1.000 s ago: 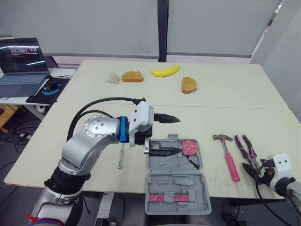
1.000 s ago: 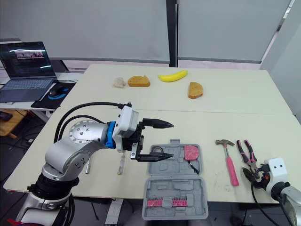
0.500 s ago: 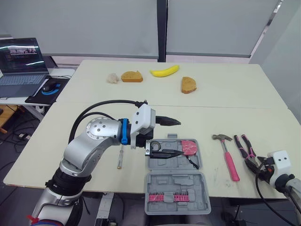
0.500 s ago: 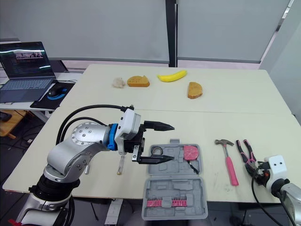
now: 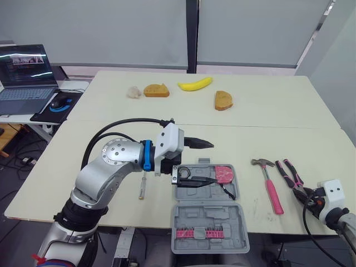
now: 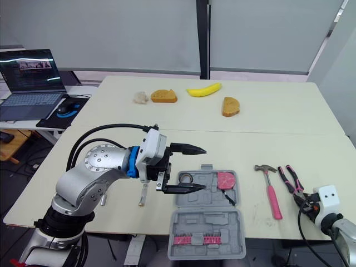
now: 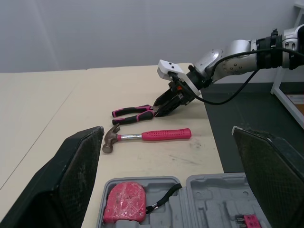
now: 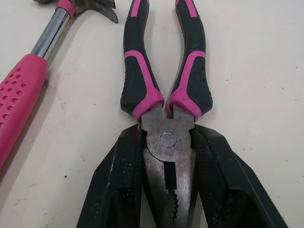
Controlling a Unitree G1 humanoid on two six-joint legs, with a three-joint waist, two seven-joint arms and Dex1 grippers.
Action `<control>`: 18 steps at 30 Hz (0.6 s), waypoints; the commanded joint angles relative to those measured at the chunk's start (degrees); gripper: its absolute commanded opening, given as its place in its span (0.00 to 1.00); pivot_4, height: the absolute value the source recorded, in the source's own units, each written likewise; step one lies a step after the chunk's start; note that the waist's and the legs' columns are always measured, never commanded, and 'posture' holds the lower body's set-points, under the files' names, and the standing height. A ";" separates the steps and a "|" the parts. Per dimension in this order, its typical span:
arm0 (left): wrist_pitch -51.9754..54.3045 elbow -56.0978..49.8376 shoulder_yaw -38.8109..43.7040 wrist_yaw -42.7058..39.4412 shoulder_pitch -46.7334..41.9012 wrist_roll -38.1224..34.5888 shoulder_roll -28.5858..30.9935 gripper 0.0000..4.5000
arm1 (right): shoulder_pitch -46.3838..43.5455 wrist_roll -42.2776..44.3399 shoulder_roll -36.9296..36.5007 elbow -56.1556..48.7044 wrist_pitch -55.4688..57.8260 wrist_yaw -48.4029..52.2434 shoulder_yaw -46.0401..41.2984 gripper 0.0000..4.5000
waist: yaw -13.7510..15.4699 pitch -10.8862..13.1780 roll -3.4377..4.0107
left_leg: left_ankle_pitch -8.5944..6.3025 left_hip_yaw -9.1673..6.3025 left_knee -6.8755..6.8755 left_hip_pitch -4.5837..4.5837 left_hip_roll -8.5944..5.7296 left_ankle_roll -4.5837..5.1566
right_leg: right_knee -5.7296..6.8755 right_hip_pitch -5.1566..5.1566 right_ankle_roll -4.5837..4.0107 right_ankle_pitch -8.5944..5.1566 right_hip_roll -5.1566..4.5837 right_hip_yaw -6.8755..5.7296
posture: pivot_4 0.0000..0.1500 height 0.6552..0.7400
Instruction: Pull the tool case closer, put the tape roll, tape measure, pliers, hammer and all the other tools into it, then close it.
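Note:
The grey tool case (image 5: 207, 214) lies open at the table's front edge, with a pink tape measure (image 5: 225, 174) in its far half and pink bits in the near half. My left gripper (image 5: 212, 162) hovers open over the case's left side, nothing between its fingers (image 7: 61, 180). Right of the case lie the pink-handled hammer (image 5: 270, 186) and the pink-and-black pliers (image 8: 164, 90). My right gripper (image 8: 167, 137) is shut on the pliers' metal head, one finger on each side, while the pliers rest on the table. A small screwdriver (image 5: 143, 186) lies left of the case.
A banana (image 5: 195, 84), two bread pieces (image 5: 156, 90) (image 5: 223, 100) and a pale crumpled lump (image 5: 133, 92) sit at the far side of the table. A laptop (image 5: 25, 72) and a mouse stand on a side desk at far left.
My right gripper's fingers have closed in on the pliers' head. The left arm has shifted slightly and stays open over the case.

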 commanded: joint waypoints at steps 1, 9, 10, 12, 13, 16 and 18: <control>-2.36 -0.70 0.95 -1.44 -0.37 -0.52 0.10 1.00 | -0.07 0.08 -1.17 -0.59 0.10 0.41 -0.80 0.27 | 0.00 0.00 0.00 | 0.00 0.00 0.00 0.00 0.00 0.00 | 0.00 0.00 0.00 0.00 0.00 0.00 | 1.00 1.00; -1.00 0.29 2.50 -3.05 0.40 -1.07 3.70 1.00 | -0.07 2.44 -9.70 -7.61 3.58 6.65 -2.91 0.27 | -0.08 0.08 0.17 | 0.00 0.05 -0.01 -0.02 -0.01 0.01 | 0.00 -0.04 0.00 0.00 -0.02 0.02 | 1.00 1.00; -0.80 0.18 2.89 -3.24 0.63 -1.51 4.04 1.00 | 0.11 2.76 -10.82 -9.42 4.42 7.44 -3.14 0.27 | -0.15 0.09 0.19 | 0.00 0.05 -0.01 -0.03 0.00 0.01 | 0.00 -0.06 0.00 0.00 -0.02 0.02 | 1.00 1.00; -0.40 -0.12 4.03 -2.64 1.01 -2.48 3.97 1.00 | 0.49 3.25 -13.55 -13.67 6.59 9.58 -3.18 0.27 | -0.18 0.10 0.20 | 0.00 0.06 -0.02 -0.04 0.01 0.01 | 0.00 -0.07 -0.01 -0.01 -0.02 0.02 | 1.00 1.00; -0.39 -0.58 4.44 -3.03 1.50 -2.64 4.53 1.00 | 0.36 3.92 -15.24 -16.43 8.43 11.03 -2.99 0.27 | -0.18 0.11 0.22 | 0.00 0.06 -0.02 -0.05 0.01 0.01 | 0.00 -0.08 -0.01 -0.01 -0.02 0.02 | 1.00 1.00; -2.20 -0.98 4.86 -4.95 3.02 -1.86 6.38 1.00 | -1.16 6.04 -18.45 -22.31 13.72 13.48 -1.73 0.27 | -0.15 0.15 0.18 | -0.01 0.03 -0.02 -0.08 0.04 0.01 | 0.00 -0.11 -0.01 -0.01 -0.01 -0.02 | 1.00 1.00; -5.41 -0.31 6.18 -7.24 4.55 -1.31 7.99 1.00 | -5.41 6.66 -20.72 -26.60 17.04 15.00 2.26 0.27 | -0.16 0.17 0.17 | -0.01 0.04 -0.02 -0.10 0.04 0.01 | 0.00 -0.11 -0.01 -0.01 -0.01 -0.02 | 1.00 1.00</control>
